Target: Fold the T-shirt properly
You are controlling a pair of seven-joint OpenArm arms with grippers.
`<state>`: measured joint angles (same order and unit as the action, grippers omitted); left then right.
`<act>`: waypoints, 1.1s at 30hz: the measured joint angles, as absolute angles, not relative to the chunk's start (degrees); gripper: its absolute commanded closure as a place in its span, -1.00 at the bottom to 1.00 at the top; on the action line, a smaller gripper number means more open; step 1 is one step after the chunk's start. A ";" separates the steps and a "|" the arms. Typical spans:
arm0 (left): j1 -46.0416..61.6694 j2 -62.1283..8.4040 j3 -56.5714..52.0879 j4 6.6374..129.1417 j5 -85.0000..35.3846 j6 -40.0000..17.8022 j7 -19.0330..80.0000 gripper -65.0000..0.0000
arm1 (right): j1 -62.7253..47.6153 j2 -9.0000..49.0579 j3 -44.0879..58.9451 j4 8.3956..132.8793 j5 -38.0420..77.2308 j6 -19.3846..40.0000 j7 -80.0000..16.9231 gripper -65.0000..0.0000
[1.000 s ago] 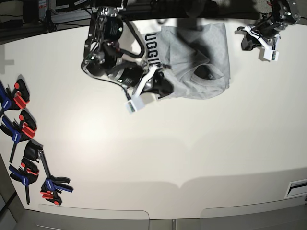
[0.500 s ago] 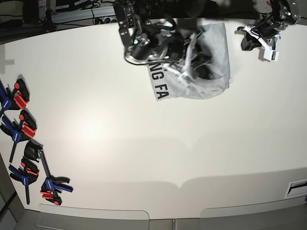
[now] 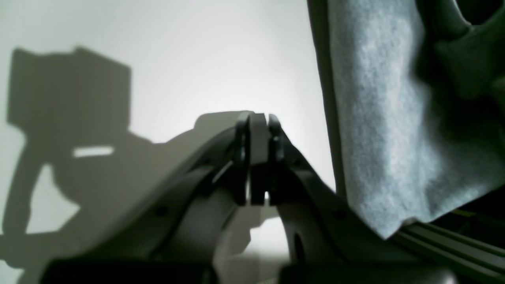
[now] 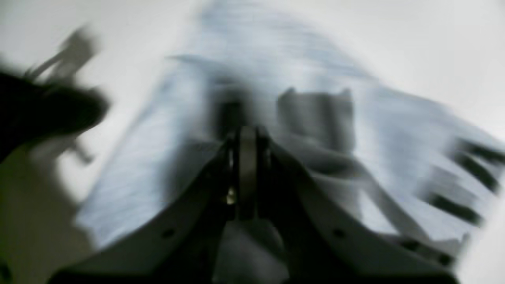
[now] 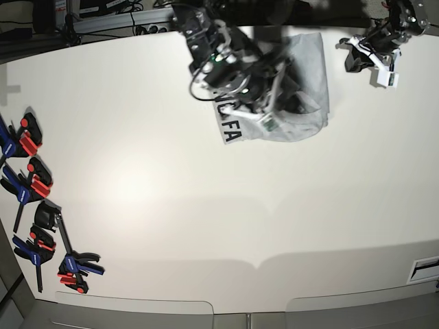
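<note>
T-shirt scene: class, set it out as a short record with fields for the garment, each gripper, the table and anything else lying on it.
garment: T-shirt, grey, bunched at the table's far edge, black lettering showing on one flap
right gripper: right gripper over the shirt, jaws shut; blurred, no cloth seen between them
left gripper: left gripper shut, beside the shirt's edge, holding nothing
table: table, pale, plain
other items: clamps, blue, red and black, along the side edge

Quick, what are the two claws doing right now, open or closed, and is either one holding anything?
Left claw: closed, holding nothing, beside the T-shirt.
Right claw: closed over the shirt; too blurred to tell if it pinches cloth.
</note>
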<state>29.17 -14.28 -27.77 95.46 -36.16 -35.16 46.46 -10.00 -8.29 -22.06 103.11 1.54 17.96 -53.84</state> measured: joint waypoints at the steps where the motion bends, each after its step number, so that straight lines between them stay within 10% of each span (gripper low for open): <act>1: 29.17 -14.28 -27.77 95.46 -36.16 -35.16 46.46 1.00 | -10.04 -8.29 -20.14 103.11 2.52 17.93 -53.87 1.00; 21: 29.17 -14.31 -27.77 95.46 -36.16 -35.16 46.46 1.00 | -11.49 -8.56 -8.99 103.11 6.61 16.01 -54.06 1.00; 33: 29.17 -14.33 -27.77 95.46 -36.16 -35.16 46.44 1.00 | -14.13 -8.51 -26.70 103.11 8.40 17.76 -55.51 1.00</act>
<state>29.17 -14.33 -27.77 95.46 -36.16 -35.16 46.44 -14.13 -8.51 -26.70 103.11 8.40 17.76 -55.51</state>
